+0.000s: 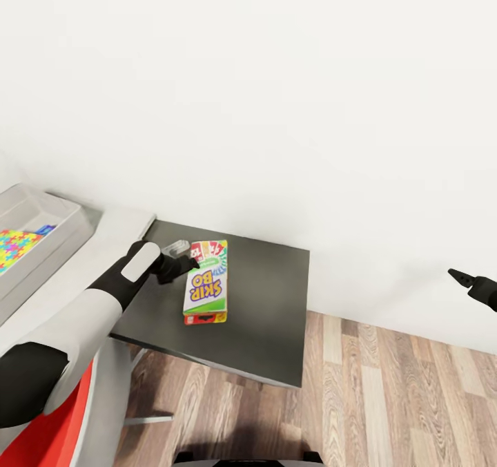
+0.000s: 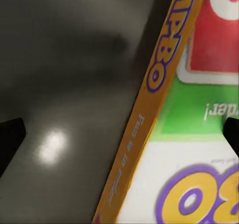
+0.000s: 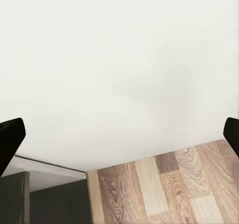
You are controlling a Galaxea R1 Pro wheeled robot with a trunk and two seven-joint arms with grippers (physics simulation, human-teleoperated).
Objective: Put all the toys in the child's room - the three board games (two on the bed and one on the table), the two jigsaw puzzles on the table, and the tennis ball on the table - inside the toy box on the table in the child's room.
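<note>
The left gripper (image 1: pixel 185 265), opened wide, is positioned astride the Skip-Bo box's (image 1: pixel 206 282) nine-o'clock edge on the bench (image 1: pixel 266 315).

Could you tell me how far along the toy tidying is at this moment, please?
Done: a jigsaw puzzle and something blue already lie in the toy box. In hand: the open left gripper is at the edge of the Skip-Bo box, which lies flat on the dark desk section, not yet gripped. Left: boxing it; the other toys are out of frame.
</note>
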